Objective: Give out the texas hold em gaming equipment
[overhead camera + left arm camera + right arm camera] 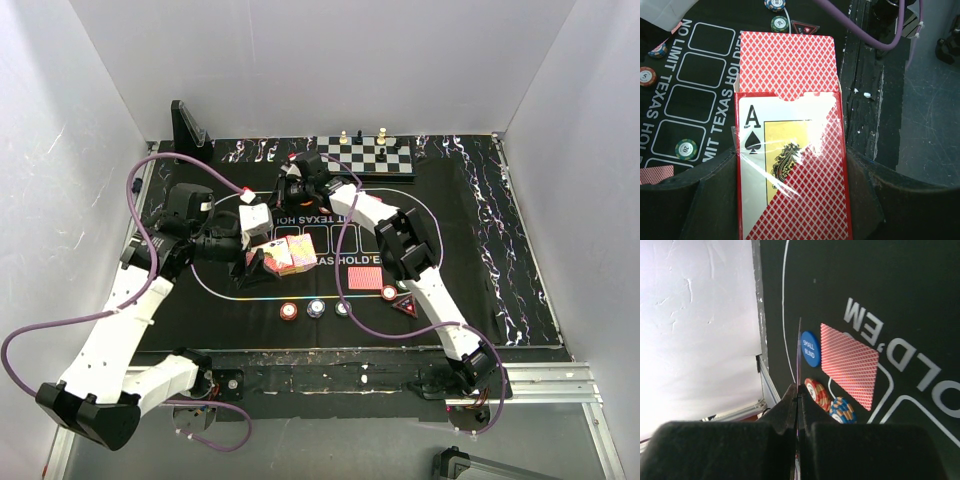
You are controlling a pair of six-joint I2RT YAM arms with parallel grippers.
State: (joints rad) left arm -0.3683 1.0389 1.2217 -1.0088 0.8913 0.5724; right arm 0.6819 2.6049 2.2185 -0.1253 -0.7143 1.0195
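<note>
I'm pinching one card (799,342), thin, slick and bendy, by its end in the right gripper (799,392), above the mat (890,290). The left gripper (791,151) is clamping the glossy deck box (790,200) by its long sides, cards poking out.

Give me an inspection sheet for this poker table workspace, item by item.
Surface: black mat printed with a Hold'em layout.
Job's things: card box with the deck sticking out; face-down card; chips along the near side; triangular marker; small blind button.
Clutter: chessboard with pieces at the far edge; black stand far left.
Grippers: left gripper shut on the card box; right gripper shut on a single card, seen edge-on.
Cables: purple cables loop off both arms.
Surroundings: white walls.
</note>
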